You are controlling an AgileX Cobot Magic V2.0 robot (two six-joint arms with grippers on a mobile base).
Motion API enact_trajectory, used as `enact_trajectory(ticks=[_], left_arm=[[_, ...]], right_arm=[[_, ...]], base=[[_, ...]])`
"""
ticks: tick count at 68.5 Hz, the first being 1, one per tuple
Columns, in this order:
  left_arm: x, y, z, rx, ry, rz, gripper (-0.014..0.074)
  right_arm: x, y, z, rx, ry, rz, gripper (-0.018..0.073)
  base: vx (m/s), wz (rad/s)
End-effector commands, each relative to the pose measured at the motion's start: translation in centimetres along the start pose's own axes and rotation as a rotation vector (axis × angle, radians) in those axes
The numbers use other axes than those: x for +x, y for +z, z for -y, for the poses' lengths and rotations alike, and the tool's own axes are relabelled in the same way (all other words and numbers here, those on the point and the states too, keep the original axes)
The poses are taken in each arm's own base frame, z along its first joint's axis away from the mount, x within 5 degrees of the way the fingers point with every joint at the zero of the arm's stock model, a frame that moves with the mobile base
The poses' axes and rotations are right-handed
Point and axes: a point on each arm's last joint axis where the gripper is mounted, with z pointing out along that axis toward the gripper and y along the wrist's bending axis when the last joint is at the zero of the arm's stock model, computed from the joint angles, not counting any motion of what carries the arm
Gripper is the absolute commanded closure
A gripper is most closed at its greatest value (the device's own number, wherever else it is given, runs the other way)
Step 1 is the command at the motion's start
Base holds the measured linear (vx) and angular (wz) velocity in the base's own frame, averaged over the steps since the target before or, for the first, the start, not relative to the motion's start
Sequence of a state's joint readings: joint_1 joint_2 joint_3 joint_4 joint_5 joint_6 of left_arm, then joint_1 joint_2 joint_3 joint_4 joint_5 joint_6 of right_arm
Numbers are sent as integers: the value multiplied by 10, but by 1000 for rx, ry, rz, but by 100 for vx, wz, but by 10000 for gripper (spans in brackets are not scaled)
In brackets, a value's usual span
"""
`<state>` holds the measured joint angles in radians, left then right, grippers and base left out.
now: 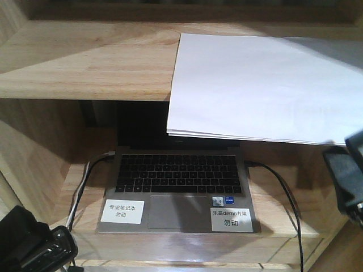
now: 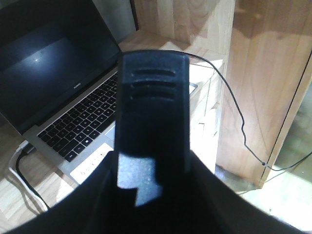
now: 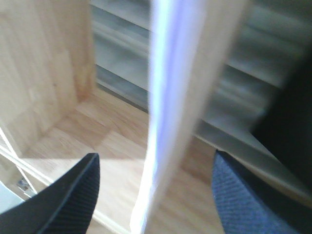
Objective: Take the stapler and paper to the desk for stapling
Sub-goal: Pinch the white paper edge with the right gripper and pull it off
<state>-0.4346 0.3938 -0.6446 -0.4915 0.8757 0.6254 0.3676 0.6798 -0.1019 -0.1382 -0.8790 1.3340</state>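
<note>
White paper edge-on inside the spread right end effector.

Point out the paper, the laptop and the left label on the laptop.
paper (image 1: 266,79), front view, middle of the top sheet.
laptop (image 1: 176,173), front view, middle of its keyboard.
left label (image 1: 122,211), front view, middle of the sticker.
</note>
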Motion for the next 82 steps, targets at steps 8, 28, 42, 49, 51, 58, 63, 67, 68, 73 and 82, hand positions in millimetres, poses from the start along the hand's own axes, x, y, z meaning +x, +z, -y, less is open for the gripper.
enact_trajectory(ticks=[8, 28, 42, 49, 51, 58, 63, 67, 68, 73, 82], left_arm=[[-16, -5, -2, -28, -22, 121, 603], [-16, -5, -2, -28, -22, 121, 603], [-16, -5, -2, -28, -22, 121, 603], [-16, -5, -2, -28, -22, 121, 603], [-16, -5, -2, -28, -22, 121, 603], [-16, -5, -2, -28, -22, 121, 603], [-16, -5, -2, -28, -22, 121, 603], [-16, -5, -2, -28, -22, 121, 603], [-16, -5, -2, -28, -22, 121, 603], [-16, -5, -2, -28, -22, 121, 603], [-16, -5, -2, -28, -22, 121, 603]], right_arm=[[-11, 27, -7, -74, 28, 83, 86], [-19, 46, -11, -140, 55, 152, 134], [-20, 47, -13, -159, 54, 158, 380], [-18, 45, -15, -171, 46, 142, 546], [-18, 45, -17, -176, 43, 138, 576], [-18, 41, -24, -214, 19, 127, 572], [-18, 37, -31, -246, -4, 122, 570], [-20, 31, -37, -269, -23, 132, 568], [-20, 30, -37, -272, -29, 134, 568], [-21, 21, -41, -282, -53, 149, 564], [-19, 6, -42, -275, -75, 148, 564]], base=[[0, 0], [0, 0], [0, 0], [0, 0], [0, 0], [0, 0], [0, 0], [0, 0], [0, 0], [0, 0], [0, 0]])
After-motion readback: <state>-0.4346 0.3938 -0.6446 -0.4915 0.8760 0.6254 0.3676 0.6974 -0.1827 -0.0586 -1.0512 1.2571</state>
